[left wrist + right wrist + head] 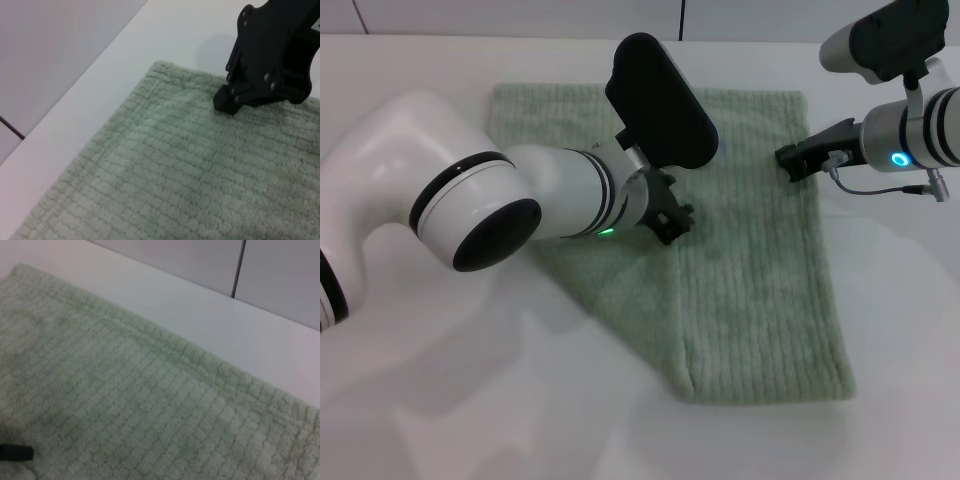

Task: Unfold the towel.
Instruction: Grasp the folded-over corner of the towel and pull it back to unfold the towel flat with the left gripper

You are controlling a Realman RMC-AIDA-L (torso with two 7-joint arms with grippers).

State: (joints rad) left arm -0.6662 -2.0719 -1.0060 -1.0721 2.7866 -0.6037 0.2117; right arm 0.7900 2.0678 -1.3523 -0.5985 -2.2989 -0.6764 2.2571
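Observation:
The towel [760, 290] is a pale sage-green ribbed cloth lying flat on the white table [880, 330]. A fold line runs down its middle toward the near edge. My left gripper [672, 222] is low over the towel's middle, at the top of that fold line. My right gripper [788, 160] is at the towel's right edge near the far right corner. It also shows in the left wrist view [226, 102], its tip down on the cloth [175, 170]. The right wrist view shows the towel's hemmed far edge [165, 345].
The big white left arm [470, 210] covers the towel's left part in the head view. A wall of grey panels [280, 275] rises behind the table's far edge. Bare white table lies to the right of and in front of the towel.

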